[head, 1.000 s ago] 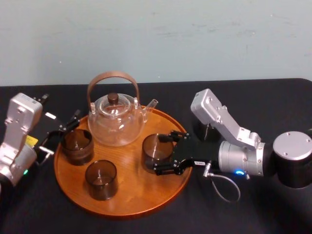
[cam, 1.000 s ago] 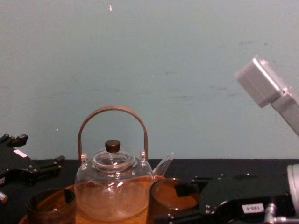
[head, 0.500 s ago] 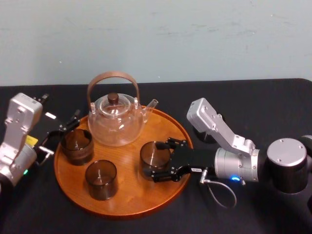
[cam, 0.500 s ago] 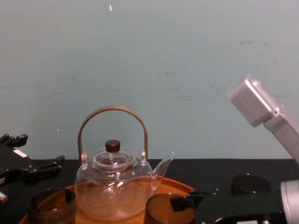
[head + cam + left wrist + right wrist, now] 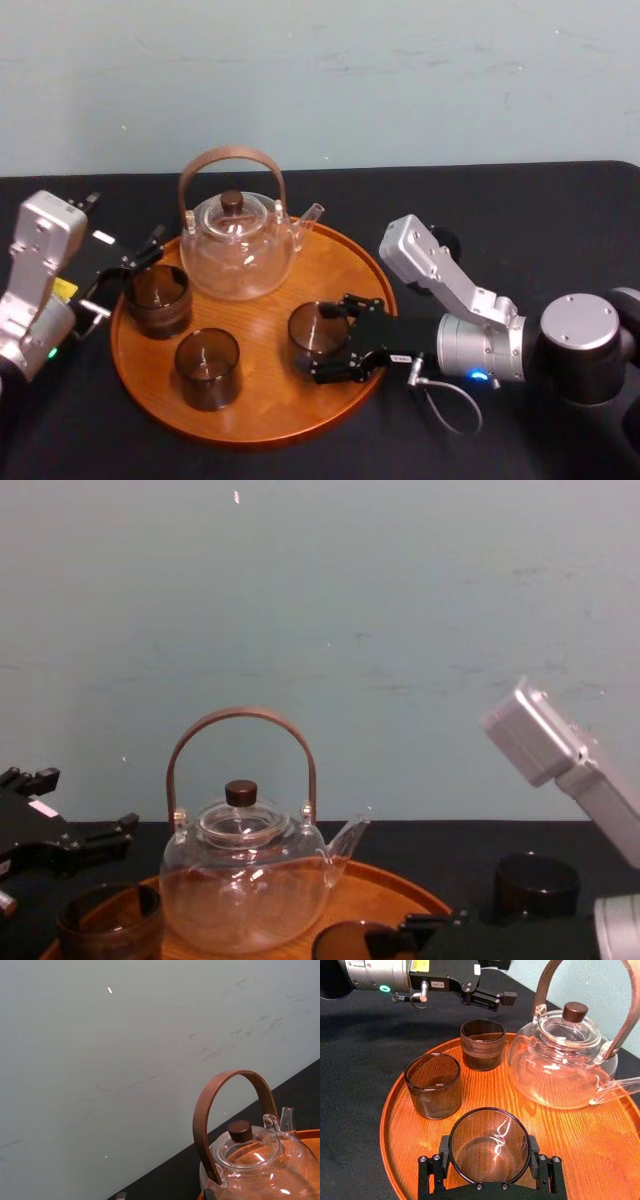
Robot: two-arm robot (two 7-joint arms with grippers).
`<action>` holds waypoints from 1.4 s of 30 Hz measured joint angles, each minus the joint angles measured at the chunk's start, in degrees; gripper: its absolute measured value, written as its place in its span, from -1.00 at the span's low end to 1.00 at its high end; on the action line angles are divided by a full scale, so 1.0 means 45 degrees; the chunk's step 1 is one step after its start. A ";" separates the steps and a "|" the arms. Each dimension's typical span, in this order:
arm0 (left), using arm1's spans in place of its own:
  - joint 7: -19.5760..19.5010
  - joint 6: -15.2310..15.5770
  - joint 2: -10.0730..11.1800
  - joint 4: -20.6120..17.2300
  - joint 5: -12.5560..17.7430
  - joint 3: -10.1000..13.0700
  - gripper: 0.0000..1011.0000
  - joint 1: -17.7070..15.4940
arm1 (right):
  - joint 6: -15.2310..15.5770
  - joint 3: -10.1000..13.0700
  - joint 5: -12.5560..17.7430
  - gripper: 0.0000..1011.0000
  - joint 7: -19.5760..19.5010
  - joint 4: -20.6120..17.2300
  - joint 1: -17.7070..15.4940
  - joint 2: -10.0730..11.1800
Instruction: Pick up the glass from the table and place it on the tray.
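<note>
The round wooden tray lies on the black table. My right gripper is shut on a dark smoky glass, which sits low over the tray's right part; I cannot tell if it touches the wood. In the right wrist view the glass sits between the two black fingers. From the chest view its rim shows at the bottom edge. My left gripper stands open at the tray's left rim, beside another glass.
A glass teapot with a brown arched handle stands at the back of the tray. A third glass stands at the tray's front left. A dark cup rests on the table behind my right arm.
My right gripper has come down and back toward me with the glass, from above the tray to low over it. The left arm has not moved.
</note>
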 joint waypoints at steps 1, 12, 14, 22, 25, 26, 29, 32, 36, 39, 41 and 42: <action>0.0000 -0.0001 0.0000 0.0000 0.0000 0.0000 0.98 -0.0001 | -0.0003 -0.0010 -0.0016 0.79 0.0004 0.0021 0.0005 -0.0007; 0.0000 0.0000 0.0000 0.0000 0.0000 0.0000 0.98 0.0000 | -0.0016 -0.0066 -0.0151 0.79 0.0017 0.0212 0.0007 -0.0089; 0.0000 0.0000 0.0000 0.0000 0.0000 0.0000 0.98 0.0000 | -0.0011 -0.0066 -0.0160 0.79 0.0017 0.0227 -0.0006 -0.0099; 0.0000 0.0000 -0.0001 0.0000 0.0000 0.0000 0.98 0.0000 | -0.0016 -0.0085 -0.0295 0.79 -0.0057 0.0196 -0.0050 -0.0093; -0.0001 0.0000 0.0000 0.0001 0.0000 0.0000 0.98 0.0000 | -0.0012 -0.0085 -0.0291 0.79 -0.0057 0.0196 -0.0051 -0.0090; 0.0000 0.0000 0.0000 0.0000 0.0000 0.0000 0.98 0.0000 | -0.0010 -0.0085 -0.0290 0.79 -0.0057 0.0196 -0.0050 -0.0089; 0.0000 0.0000 0.0000 0.0000 0.0000 0.0001 0.98 0.0000 | -0.0005 -0.0084 -0.0280 0.79 -0.0057 0.0196 -0.0050 -0.0089; 0.0000 0.0000 0.0000 0.0000 0.0000 0.0000 0.98 -0.0001 | -0.0001 -0.0083 -0.0268 0.79 -0.0057 0.0197 -0.0049 -0.0089; 0.0000 0.0000 0.0000 0.0000 0.0000 0.0001 0.98 0.0000 | 0.0003 -0.0080 -0.0256 0.91 -0.0055 0.0196 -0.0049 -0.0089; 0.0000 0.0000 0.0000 0.0000 0.0000 0.0000 0.98 0.0000 | 0.0005 -0.0077 -0.0250 0.98 -0.0053 0.0196 -0.0049 -0.0089; 0.0000 0.0000 0.0000 0.0000 0.0000 0.0001 0.98 0.0000 | 0.0007 -0.0075 -0.0246 0.98 -0.0052 0.0196 -0.0049 -0.0089; 0.0000 -0.0001 0.0000 0.0000 0.0000 0.0000 0.98 -0.0001 | 0.0009 -0.0074 -0.0246 0.98 -0.0052 0.0197 -0.0049 -0.0089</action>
